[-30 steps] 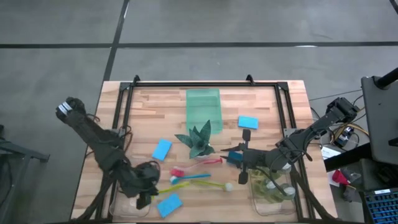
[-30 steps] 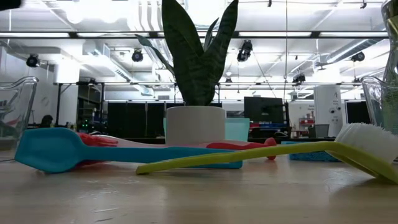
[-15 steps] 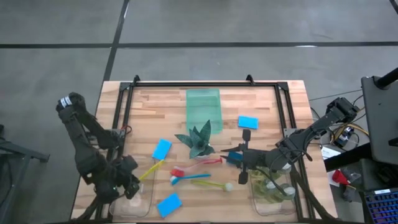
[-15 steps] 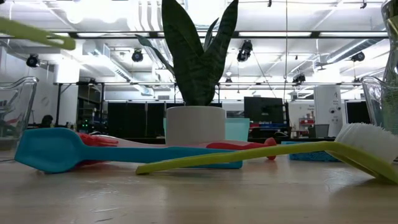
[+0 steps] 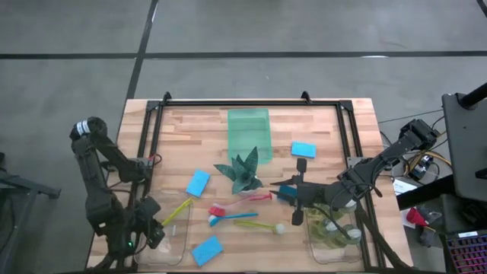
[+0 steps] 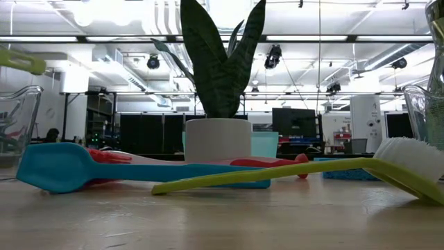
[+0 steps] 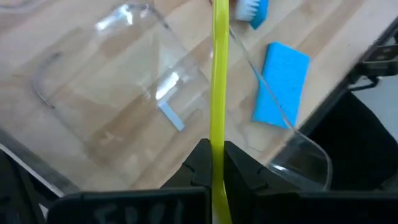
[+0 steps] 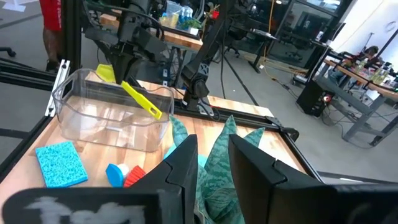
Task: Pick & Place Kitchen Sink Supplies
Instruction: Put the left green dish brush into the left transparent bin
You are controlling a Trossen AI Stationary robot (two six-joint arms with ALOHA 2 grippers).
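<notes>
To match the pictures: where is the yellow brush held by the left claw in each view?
High view: yellow brush at lower left, over the clear bin.
Low view: top left edge, in the air.
Left wrist view: centre, rising from the left claw.
Right wrist view: left of centre, above the bin.
Shared landmark: the clear bin.
</notes>
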